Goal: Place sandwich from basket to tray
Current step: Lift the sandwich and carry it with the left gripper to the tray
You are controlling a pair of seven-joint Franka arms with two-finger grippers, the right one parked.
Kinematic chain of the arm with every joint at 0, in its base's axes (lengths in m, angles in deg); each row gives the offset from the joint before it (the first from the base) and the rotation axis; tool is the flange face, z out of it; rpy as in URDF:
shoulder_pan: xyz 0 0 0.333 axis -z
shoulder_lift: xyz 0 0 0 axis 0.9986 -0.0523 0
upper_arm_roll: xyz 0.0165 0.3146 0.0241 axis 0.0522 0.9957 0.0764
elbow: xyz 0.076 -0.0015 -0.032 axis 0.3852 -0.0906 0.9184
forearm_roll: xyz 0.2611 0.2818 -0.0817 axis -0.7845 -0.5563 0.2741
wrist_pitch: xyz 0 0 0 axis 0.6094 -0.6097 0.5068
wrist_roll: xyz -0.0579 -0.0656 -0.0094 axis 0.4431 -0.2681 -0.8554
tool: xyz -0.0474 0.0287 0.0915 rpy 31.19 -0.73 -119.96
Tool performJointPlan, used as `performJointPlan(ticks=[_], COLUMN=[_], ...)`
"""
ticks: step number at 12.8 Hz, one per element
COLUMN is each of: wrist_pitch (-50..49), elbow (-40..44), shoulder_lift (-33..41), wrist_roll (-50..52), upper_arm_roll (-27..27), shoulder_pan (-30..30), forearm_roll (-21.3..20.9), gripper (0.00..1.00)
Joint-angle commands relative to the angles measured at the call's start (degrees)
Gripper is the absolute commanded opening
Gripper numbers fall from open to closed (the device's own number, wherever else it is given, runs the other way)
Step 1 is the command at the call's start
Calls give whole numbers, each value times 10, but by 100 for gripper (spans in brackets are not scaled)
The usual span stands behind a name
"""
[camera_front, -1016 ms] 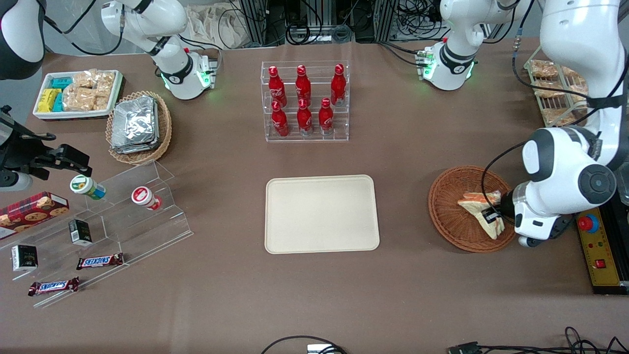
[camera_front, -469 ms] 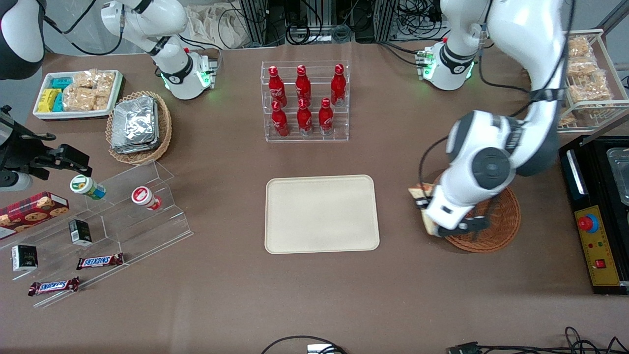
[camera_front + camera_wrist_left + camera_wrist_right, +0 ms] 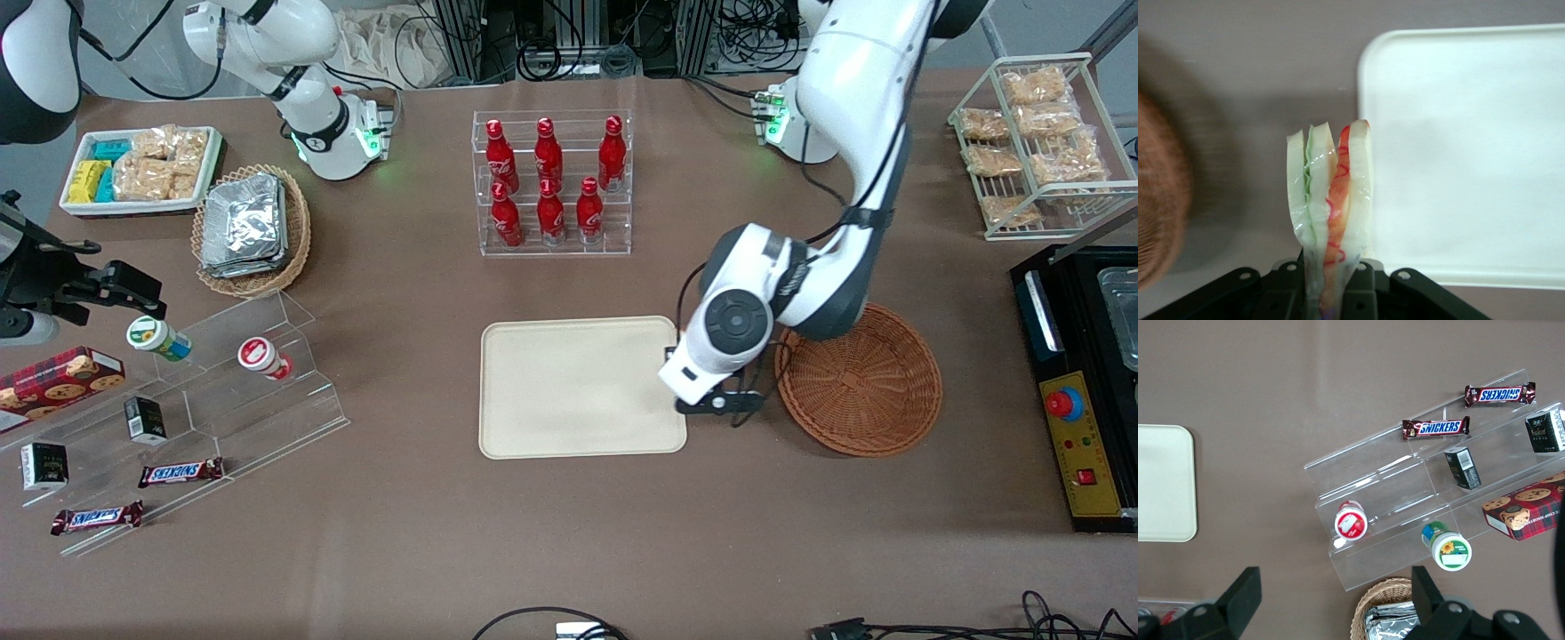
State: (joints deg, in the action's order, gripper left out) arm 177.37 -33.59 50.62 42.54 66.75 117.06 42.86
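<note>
So the gripper [image 3: 1331, 283] has now carried the sandwich [image 3: 1330, 193], clamped upright between its jaws, out of the basket [image 3: 858, 380] to the tray [image 3: 578, 391] edge nearest it, so only the set-down remains, with the bottle rack [image 3: 551, 182] well clear.

- sandwich [image 3: 1330, 200]: white bread wedge, green and red filling, upright, clamped in gripper [image 3: 1331, 280] above tray edge
- basket [image 3: 859, 380]: reddish-brown wicker, beside tray
- tray [image 3: 578, 387]: cream, flat, mid-table
</note>
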Motion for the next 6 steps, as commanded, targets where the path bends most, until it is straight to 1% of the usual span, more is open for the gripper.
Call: performJointPlan(ticks=[1,2,3,4,5,6], wrist_pitch=[66,84,94,98,99,102], elbow=[36,36,37,37,38,39], shoulder_lift=[-55,-69,-77,-77,-76,-74], wrist_roll=[5,5,1,-1,-4,-4], upper_arm_roll=[-20,-24,-25,-25,-25,-25], shoulder_pan=[5,5,5,5,5,5], forearm_roll=[10,9,9,9,7,7], gripper=[0,0,5,20,65,100])
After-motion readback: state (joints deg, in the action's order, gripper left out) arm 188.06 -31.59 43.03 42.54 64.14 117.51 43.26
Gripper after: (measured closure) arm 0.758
